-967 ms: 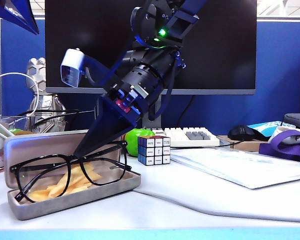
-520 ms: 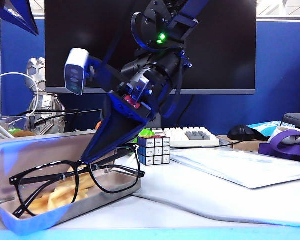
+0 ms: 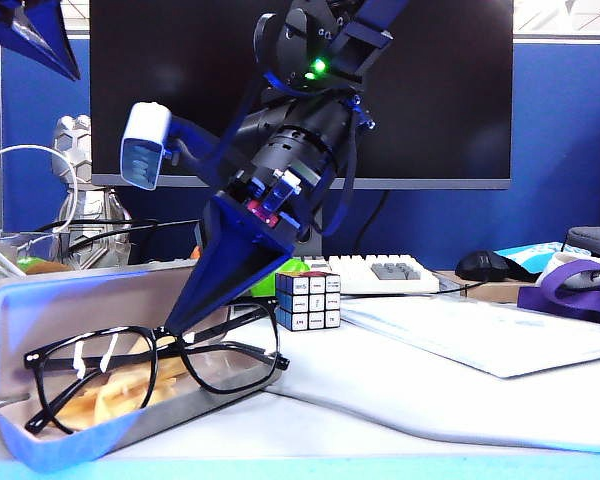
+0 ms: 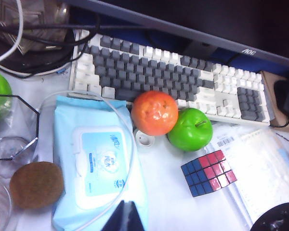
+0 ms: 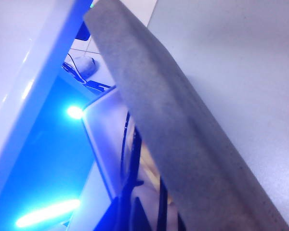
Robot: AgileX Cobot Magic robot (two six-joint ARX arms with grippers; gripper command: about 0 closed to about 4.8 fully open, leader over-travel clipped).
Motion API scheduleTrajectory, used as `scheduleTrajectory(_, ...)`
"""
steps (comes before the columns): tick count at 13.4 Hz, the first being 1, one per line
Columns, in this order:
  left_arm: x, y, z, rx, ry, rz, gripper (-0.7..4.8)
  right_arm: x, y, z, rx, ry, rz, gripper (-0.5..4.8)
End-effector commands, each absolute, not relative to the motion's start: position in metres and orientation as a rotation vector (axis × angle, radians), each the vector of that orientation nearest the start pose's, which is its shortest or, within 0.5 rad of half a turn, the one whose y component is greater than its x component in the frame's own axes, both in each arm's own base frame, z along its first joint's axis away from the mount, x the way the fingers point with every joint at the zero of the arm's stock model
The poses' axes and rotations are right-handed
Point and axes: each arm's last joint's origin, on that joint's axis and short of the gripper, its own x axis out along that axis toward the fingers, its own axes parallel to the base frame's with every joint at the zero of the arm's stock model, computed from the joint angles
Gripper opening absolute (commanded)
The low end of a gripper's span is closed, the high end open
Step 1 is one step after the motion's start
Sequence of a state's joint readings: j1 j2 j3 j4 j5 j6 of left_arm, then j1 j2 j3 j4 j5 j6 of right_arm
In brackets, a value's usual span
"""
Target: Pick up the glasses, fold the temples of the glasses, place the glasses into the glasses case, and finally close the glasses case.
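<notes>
The black glasses (image 3: 90,385) stand tilted in the open grey glasses case (image 3: 20,320), over the yellowish cloth. One temple (image 3: 230,322) shows behind the lens nearer the cube. My right gripper (image 3: 170,328) reaches across from above and is shut on the frame at the bridge. The right wrist view shows the case's grey outside (image 5: 183,144) and the black frame (image 5: 135,154) running between the right gripper's (image 5: 125,214) fingers. The left gripper (image 4: 127,219) hangs high at the far left (image 3: 25,35), shut and empty, above the tissue pack.
A Rubik's cube (image 3: 308,300) stands just beside the case. Behind it lie a green apple (image 4: 190,129), an orange (image 4: 154,112) and a keyboard (image 4: 159,72). A light-blue tissue pack (image 4: 98,163), a kiwi (image 4: 36,184), papers (image 3: 480,335) and a mouse (image 3: 490,265) are nearby.
The right gripper has turned at the wrist and lowered the glasses a little into the case. The case has slid left and tipped toward the camera. The left arm has dipped slightly.
</notes>
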State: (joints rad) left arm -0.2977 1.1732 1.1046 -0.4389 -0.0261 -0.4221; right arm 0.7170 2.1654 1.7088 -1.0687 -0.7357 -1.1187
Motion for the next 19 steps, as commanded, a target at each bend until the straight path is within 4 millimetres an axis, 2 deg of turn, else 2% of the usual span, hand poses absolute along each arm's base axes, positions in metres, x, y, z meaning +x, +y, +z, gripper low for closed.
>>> scheduleTrajectory(1,0.239,-0.073,0.345,-0.327,0.539,-0.163,-0.05,0.307,0.293,0.177,-0.774,0.771,1.858,0.63)
scheduleTrajectory(2,0.239,-0.073,0.345,-0.327,0.539,-0.163,-0.05,0.307,0.293,0.178,-0.773,0.771,1.855,1.33)
scheduleTrajectory(3,0.239,-0.073,0.345,-0.327,0.539,-0.163,-0.05,0.309,0.295,0.182,-0.764,0.77,1.841,1.62)
scheduleTrajectory(9,0.239,-0.073,0.343,-0.325,0.555,-0.16,-0.05,0.308,0.294,0.207,-0.764,0.728,1.812,1.63)
scheduleTrajectory(11,0.239,-0.073,0.343,-0.324,0.556,-0.16,-0.05,0.304,0.288,0.222,-0.824,0.753,1.749,1.63)
scheduleTrajectory(12,0.239,-0.073,0.343,-0.324,0.556,-0.16,-0.05,0.299,0.28,0.233,-0.832,0.913,1.605,1.62)
scheduleTrajectory(15,0.239,-0.073,0.343,-0.324,0.556,-0.16,-0.05,0.294,0.27,0.235,-0.787,1.19,1.346,1.57)
scheduleTrajectory(19,0.239,-0.073,0.343,-0.324,0.556,-0.16,-0.05,0.298,0.264,0.233,-0.798,1.226,1.281,1.52)
